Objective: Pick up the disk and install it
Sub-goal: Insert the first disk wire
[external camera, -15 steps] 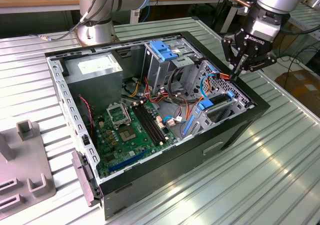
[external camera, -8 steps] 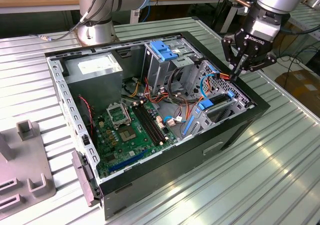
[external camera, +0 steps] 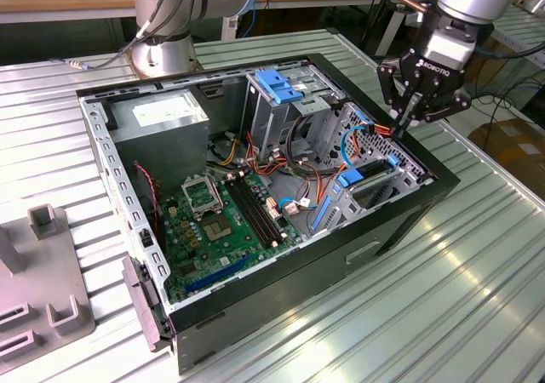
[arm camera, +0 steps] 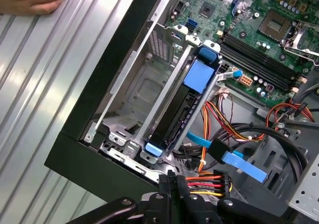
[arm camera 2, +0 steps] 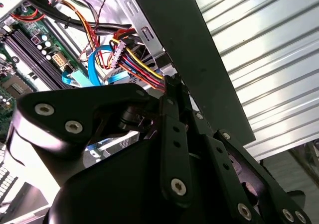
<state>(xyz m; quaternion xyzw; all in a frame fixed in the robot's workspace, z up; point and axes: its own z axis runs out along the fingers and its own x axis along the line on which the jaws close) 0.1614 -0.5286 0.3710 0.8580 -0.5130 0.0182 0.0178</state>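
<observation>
Already slotted into drive cage (arm camera: 144, 89), disk (arm camera: 177, 115), fingers (arm camera: 164, 186) pinched shut beside power connector (arm camera: 202, 181)

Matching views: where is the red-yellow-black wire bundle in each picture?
Exterior view: wire bundle at the end effector, by the black case rim on the exterior view's right.
Second wrist view: wire bundle alongside the black case rim.
First wrist view: wire bundle beside the end effector.
Shared landmark: the black case rim.

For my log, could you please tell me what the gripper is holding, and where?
The fingers pinch the red, yellow and black wire bundle close to its black connector.
</observation>
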